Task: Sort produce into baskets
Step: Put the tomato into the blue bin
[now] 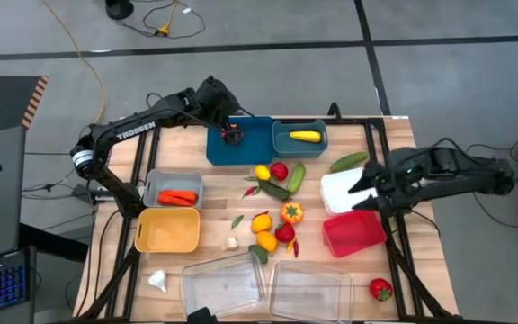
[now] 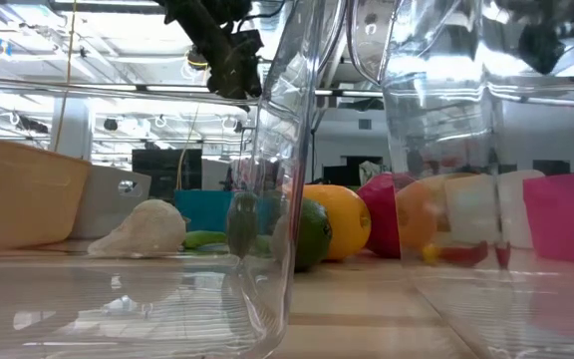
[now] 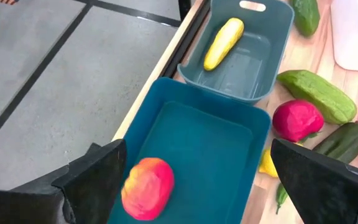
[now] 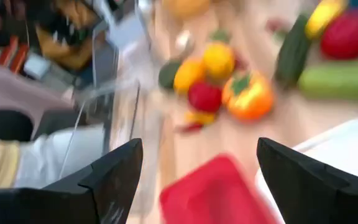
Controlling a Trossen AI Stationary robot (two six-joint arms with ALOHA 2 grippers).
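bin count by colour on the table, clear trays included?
teal bins: 2
grey bin: 1
yellow bin: 1
white bin: 1
red bin: 1
clear trays: 2
total: 8

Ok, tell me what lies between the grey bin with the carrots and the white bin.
In the high view, between the grey bin and the white bin lies loose produce: a red fruit, a yellow fruit and dark green cucumbers.
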